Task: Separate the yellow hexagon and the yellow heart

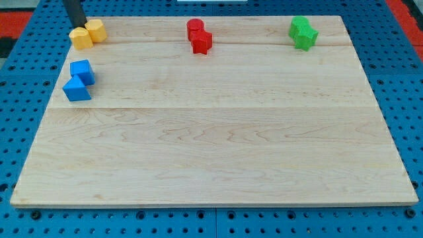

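Two yellow blocks sit touching at the board's top left corner: one (81, 38) to the left and lower, the other (96, 30) to the right and higher. The right one is the hexagon and the left one the heart. My tip (78, 25), the end of the dark rod, is just above the left yellow block, touching or nearly touching its top edge.
Two blue blocks (82, 71) (76, 89) touch each other at the left edge. Two red blocks (195, 28) (201, 42) touch at top middle. Two green blocks (299, 27) (306, 38) touch at top right. The wooden board (218, 145) lies on a blue pegboard.
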Robot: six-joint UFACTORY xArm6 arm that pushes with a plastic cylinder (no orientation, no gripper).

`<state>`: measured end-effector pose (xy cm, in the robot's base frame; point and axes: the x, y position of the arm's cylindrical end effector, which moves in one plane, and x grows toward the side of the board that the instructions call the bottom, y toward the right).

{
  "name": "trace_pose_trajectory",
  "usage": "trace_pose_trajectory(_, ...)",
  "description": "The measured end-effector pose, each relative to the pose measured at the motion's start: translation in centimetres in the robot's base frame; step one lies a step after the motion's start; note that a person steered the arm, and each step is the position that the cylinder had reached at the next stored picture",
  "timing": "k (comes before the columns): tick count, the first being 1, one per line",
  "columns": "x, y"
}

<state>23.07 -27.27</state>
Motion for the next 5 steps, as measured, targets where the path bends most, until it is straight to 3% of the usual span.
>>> trace_pose_trajectory(3, 1.3, 1.2)
trace_pose_trajectory(4, 1.3, -3.1)
trace_pose_trajectory(5, 2.1, -3.2)
